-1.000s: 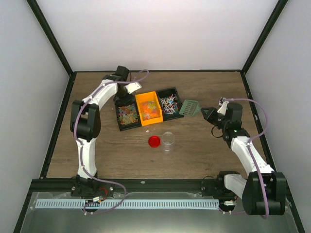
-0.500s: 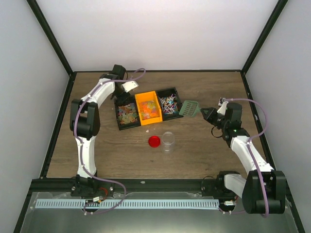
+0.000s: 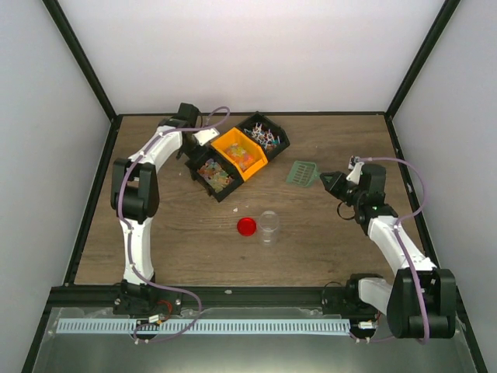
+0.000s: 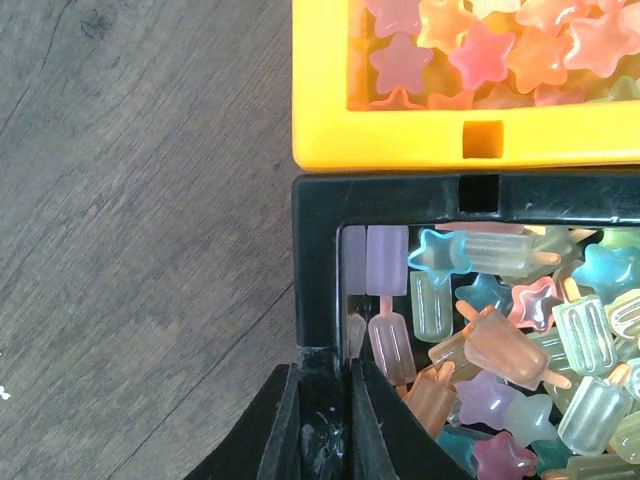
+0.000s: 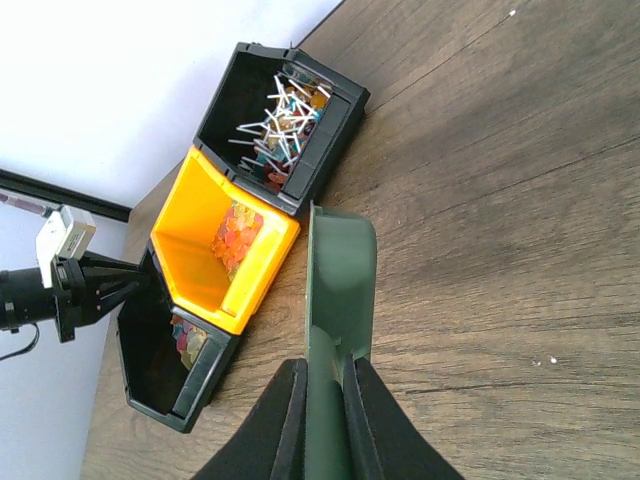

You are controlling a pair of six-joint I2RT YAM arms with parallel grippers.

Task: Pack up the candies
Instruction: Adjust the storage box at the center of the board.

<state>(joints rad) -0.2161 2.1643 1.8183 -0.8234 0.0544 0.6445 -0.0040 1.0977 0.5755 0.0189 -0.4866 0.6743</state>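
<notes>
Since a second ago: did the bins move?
Yes. The bins rotated: their right end swung toward the back wall, away from the red lid, which stayed put.

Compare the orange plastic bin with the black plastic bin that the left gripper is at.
The orange plastic bin holds star-shaped candies in pink and orange; the black plastic bin holds pastel ice-lolly candies mixed with stars. The left gripper is shut on the black bin's wall; nothing grips the orange bin. Both are open-topped, side by side.

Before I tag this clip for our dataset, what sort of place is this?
Probably a lab robot test cell: white panel walls in a black frame, a wood-grain tabletop, two white-and-black robot arms bolted at its near edge.
</notes>
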